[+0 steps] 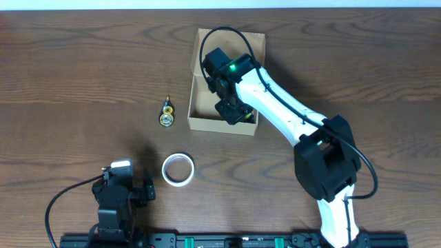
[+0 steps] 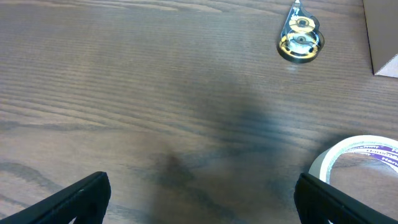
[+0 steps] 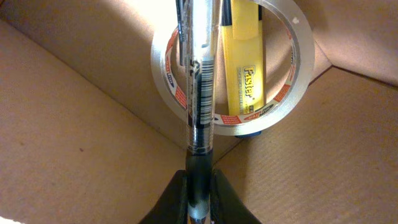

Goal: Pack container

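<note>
1. The container [image 1: 215, 125] stands on the wooden table [image 1: 69, 83], a little behind the middle, with its lid flap lying open on the far side.
2. The right arm comes from the near right side and bends down over the container. The right gripper [image 3: 199, 190] is over it, high above its floor.
3. The right fingers [image 3: 171, 202] stand narrow. Between them is the black grip of a clear pen [image 3: 200, 74], and as far as I can see they touch it from both sides.
4. The pen points away from the fingers, and its front part hangs above a roll of clear tape [image 3: 163, 74] on the floor of the container.
5. Inside the ring of this roll lies a yellow item [image 3: 239, 68] with the word "Faster" on it, just beside the pen in the right wrist view.
6. The container's walls are on all sides of the right fingers in their view, but the fingers are over the box, at about the height of its rim or above.
7. The left gripper [image 2: 202, 186] is at the near left of the table, well apart from the container. Its fingers are spread wide and nothing is between them, only bare wood under them.
8. In the left wrist view one corner of the container shows far off at the top right edge.
9. A white tape roll [image 1: 178, 182] lies on the table between the left gripper and the container.
10. A small yellow tape dispenser [image 1: 167, 116] lies just beside the container's left wall, not touching it.
</note>
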Motion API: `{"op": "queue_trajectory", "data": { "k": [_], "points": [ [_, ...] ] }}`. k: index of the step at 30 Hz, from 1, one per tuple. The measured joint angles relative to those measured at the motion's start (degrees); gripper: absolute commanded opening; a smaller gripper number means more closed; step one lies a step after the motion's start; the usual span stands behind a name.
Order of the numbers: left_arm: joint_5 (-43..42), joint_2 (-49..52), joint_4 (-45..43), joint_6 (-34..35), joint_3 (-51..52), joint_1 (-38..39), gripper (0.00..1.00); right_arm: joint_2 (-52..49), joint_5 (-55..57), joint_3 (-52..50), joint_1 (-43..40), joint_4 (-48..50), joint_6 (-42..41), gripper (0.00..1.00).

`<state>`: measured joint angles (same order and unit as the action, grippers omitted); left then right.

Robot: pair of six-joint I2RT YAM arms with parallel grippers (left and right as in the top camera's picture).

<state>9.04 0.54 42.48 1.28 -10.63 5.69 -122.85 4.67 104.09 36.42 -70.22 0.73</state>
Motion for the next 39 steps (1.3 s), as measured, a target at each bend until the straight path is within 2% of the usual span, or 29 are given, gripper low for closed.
{"op": "queue_trajectory", "data": {
  "k": [5, 12, 17, 21, 23, 24, 25, 26, 29, 33, 39],
  "points": [
    [0.00, 0.00, 0.00, 0.00, 0.00, 0.00, 0.95, 0.00, -0.15, 0.00, 0.00, 0.33, -0.02, 0.27],
    [0.00, 0.00, 0.00, 0.00, 0.00, 0.00, 0.95, 0.00, -0.17, 0.00, 0.00, 2.82, -0.04, 0.24],
    [0.00, 0.00, 0.00, 0.00, 0.00, 0.00, 0.95, 0.00, 1.11, 0.33, 0.00, 4.44, 0.00, 0.28],
    [0.00, 0.00, 0.00, 0.00, 0.00, 0.00, 0.95, 0.00, 1.99, 5.01, 0.00, 3.41, 0.00, 0.29],
    [0.00, 0.00, 0.00, 0.02, 0.00, 0.00, 0.95, 0.00, 2.23, 8.61, 0.00, 2.32, 0.02, 0.40],
    [0.00, 0.00, 0.00, 0.00, 0.00, 0.00, 0.95, 0.00, 2.47, 10.40, 0.00, 1.22, 0.37, 0.55],
    [0.00, 0.00, 0.00, 0.00, 0.00, 0.00, 0.95, 0.00, 2.49, 12.48, 0.00, -0.26, 0.33, 0.83],
    [0.00, 0.00, 0.00, 0.02, 0.00, 0.00, 0.95, 0.00, 2.51, 14.34, 0.00, -1.90, 0.22, 0.99],
    [0.00, 0.00, 0.00, 0.00, 0.00, 0.00, 0.95, 0.13, 2.67, 18.40, 0.28, -4.22, 0.37, 0.99],
    [0.00, 0.00, 0.00, 0.00, 0.00, 0.00, 0.95, 2.01, 2.62, 18.88, 1.05, -4.33, 0.33, 0.99],
    [0.00, 0.00, 0.00, 0.00, 0.00, 0.00, 0.96, 11.61, 1.75, 18.88, 1.57, -5.38, 0.22, 0.99]
  ]
}}
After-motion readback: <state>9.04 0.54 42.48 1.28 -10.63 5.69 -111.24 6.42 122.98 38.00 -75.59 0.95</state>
